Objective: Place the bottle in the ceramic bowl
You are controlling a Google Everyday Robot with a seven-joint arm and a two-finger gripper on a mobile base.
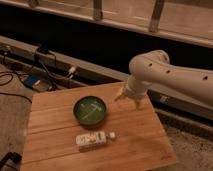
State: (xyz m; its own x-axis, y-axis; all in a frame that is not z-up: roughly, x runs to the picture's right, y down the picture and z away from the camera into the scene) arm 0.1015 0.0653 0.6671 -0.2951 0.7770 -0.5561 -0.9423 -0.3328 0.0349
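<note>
Nearest, the bottle [92, 140] lies on its side on the counter [145, 145], long axis left to right, cap pointing right. Just beyond it sits the ceramic bowl [90, 110]. Farther and to the right hovers the gripper [129, 100], jaws apart and empty, with nothing between it and the bottle. Cables [45, 70] trail far left.
</note>
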